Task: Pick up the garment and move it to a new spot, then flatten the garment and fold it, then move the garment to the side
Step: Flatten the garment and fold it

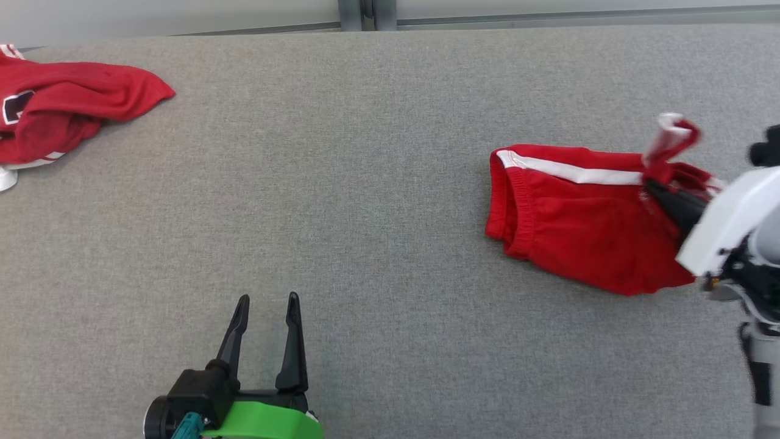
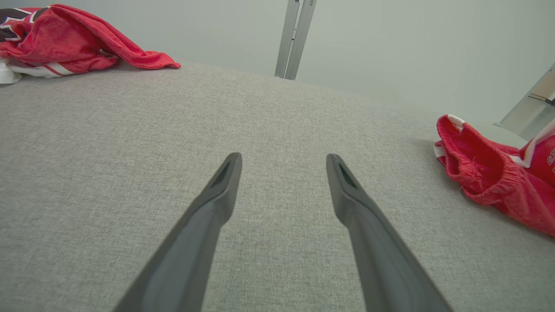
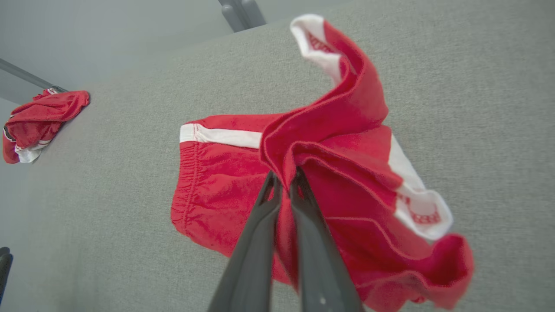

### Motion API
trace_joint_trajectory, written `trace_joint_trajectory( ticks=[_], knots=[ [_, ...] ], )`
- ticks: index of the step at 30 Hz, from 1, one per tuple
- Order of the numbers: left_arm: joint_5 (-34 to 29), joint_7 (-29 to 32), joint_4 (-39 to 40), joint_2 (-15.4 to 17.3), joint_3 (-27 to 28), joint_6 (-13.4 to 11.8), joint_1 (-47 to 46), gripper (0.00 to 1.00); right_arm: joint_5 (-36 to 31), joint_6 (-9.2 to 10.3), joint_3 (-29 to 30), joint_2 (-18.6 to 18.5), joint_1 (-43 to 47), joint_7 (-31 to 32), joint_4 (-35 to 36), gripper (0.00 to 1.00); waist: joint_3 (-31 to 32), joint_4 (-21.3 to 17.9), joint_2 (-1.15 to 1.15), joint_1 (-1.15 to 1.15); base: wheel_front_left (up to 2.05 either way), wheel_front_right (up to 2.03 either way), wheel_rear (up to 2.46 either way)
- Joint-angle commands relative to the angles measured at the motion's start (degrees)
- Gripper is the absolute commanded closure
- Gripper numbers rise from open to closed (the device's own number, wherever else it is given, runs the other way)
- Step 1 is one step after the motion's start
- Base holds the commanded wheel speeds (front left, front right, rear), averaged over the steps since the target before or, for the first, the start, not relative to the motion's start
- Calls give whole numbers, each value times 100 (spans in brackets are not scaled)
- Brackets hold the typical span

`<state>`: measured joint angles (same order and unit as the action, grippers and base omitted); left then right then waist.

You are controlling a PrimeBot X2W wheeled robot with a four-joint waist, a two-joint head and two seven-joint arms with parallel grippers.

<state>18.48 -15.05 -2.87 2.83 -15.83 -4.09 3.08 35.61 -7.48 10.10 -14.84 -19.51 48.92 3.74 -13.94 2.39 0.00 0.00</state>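
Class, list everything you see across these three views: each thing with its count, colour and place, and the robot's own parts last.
shorts: one, red with a white side stripe, right side of the table, one edge lifted
crumpled garment: one, red with white trim and a dark patch, table's far left corner
table: one, grey fabric top, under both garments
metal post: one, grey, behind the table's far edge
left gripper: one, dark fingers, open, near left, above bare table
right gripper: one, dark fingers, shut on the shorts

Grey felt-like tabletop (image 1: pixel 390 256) — pale wall (image 1: pixel 183 12) behind, w/ metal post (image 1: pixel 367 13) at far edge.
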Motion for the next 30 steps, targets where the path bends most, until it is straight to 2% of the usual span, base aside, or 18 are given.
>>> trace_joint_trajectory(
  ticks=[1, 4, 8, 14, 22, 23, 24, 25, 30],
  knots=[
    [1, -17, -45, 17, -31, -26, -95, 0, -83, -2, -158, 217, -150, -10, 29, 100, -5, -50, 0, 0, 0, 0, 0],
    [-34, -17, -161, 17, -147, 24, -193, 0, -321, -2, -589, 734, -329, -155, -234, 100, -5, -30, 0, 0, 0, 0, 0],
    [-43, -17, -295, 16, -274, 60, -316, 0, -550, -2, -868, 989, -510, -397, -709, 100, -12, 113, 0, 0, 0, 0, 0],
    [24, -17, -412, 16, -232, -14, -256, 0, -653, -2, -1005, 1143, -752, -815, -1267, 100, -7, 205, 0, 0, 0, 0, 0],
    [86, -17, -553, 16, -440, -10, -292, 0, -681, -2, -1274, 1186, -1015, -1050, -1723, 100, -16, 235, 0, 0, 0, 0, 0],
    [94, -16, -566, 16, -461, -16, -317, 0, -698, -2, -1309, 1189, -1017, -1108, -1772, 65, -8, 244, 0, 0, 0, 0, 0],
    [113, -17, -569, 16, -468, -24, -334, 0, -688, -2, -1344, 1190, -1005, -1149, -1804, 65, 0, 250, 0, 0, 0, 0, 0],
    [128, -16, -576, 16, -472, -32, -343, 0, -680, -3, -1438, 1191, -991, -1174, -1810, 0, 9, 254, 0, 0, 0, 0, 0],
    [109, -16, -645, 16, -418, -43, -270, 0, -384, -2, -1883, 1142, -752, -1351, -1625, 0, 128, 217, 0, 0, 0, 0, 0]
  ],
)
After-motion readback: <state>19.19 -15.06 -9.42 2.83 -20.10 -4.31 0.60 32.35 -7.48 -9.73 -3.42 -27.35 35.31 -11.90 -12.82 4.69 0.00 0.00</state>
